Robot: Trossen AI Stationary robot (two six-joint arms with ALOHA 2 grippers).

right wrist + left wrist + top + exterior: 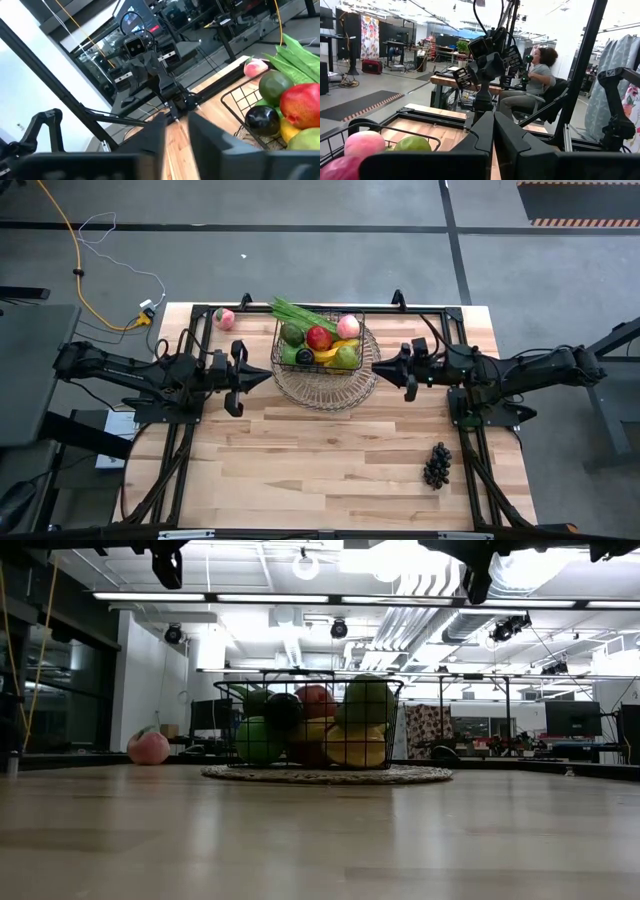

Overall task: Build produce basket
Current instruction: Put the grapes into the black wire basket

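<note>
Judged by how things lie, the basket is mostly filled, with two pieces still out on the table (330, 470).

Nearest the front edge, toward the right corner, a bunch of dark grapes (437, 464) lies alone on the wood, well apart from everything else. That one is still to be packed.

At mid-table both arms hang above the surface, facing each other across the basket (322, 345). The left gripper (262, 375) sits just off the basket's left side, its fingers pressed together and holding nothing. The right gripper (381, 366) sits just off the right side, its fingers parted by a narrow gap, also empty.

Between them the dark wire basket rests on a paler round wire tray (325, 388), toward the back edge. It holds a red apple (319, 337), a peach (348, 326), green fruits, a banana (335, 352), a dark plum (304, 357) and a leafy bunch (300, 313) that pokes out over the back rim.

Farthest off, near the back left corner, a second peach (224, 318) lies on the table outside the basket. It looks like the other piece left to load.
</note>
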